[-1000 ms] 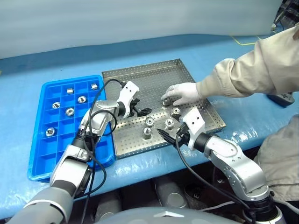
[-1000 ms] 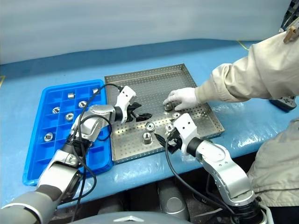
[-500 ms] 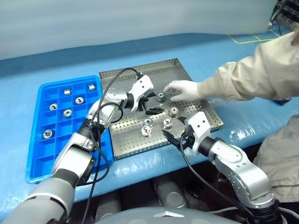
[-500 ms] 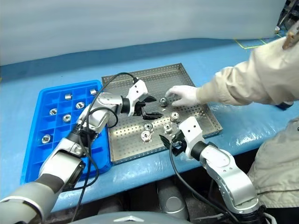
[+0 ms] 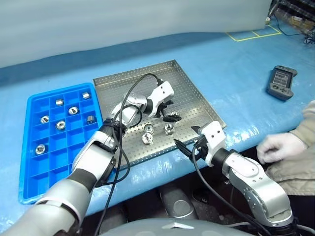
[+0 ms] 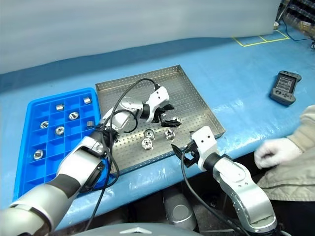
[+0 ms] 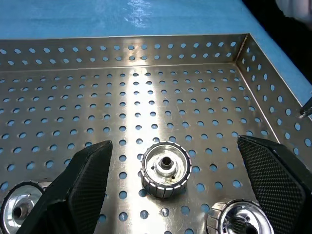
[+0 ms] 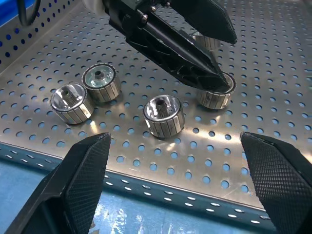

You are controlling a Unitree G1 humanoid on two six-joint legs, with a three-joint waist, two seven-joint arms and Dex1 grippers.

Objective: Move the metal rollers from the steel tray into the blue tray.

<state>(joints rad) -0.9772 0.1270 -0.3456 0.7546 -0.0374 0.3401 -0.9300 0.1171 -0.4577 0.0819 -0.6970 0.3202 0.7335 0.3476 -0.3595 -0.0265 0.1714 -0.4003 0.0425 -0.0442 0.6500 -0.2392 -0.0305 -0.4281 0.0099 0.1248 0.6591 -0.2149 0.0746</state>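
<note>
— What's on the left?

— The blue tray (image 5: 29, 162), glossy plastic cut into square compartments. Seven metal rollers (image 5: 61, 125) sit in separate cells toward its far end; from the head views they are too small to read beyond a shiny glint.

— And beside it?

— The steel tray (image 5: 192, 91), dull silver, its floor punched with rows of round holes, a low rim all round. Five rollers lie in its near half. The left gripper (image 5: 169, 110) hangs over them, jaws spread wide and empty, with the rightmost roller (image 5: 174, 114) between its fingers.

— Do the wrist cameras add anything?

— The left wrist view shows that roller (image 7: 165, 169) has a ribbed side and a recessed top with a central hole; two others are cut off at the frame's edge. The right wrist view shows the left gripper's finger partly covering it.

— Further right?

— The right gripper (image 5: 187, 142) hovers at the tray's near rim, jaws wide apart, holding nothing. A black handheld device (image 5: 281, 82) lies on the blue table cover (image 5: 236, 64), and a person's white-gloved hand (image 5: 275, 147) rests at the table edge.
</note>
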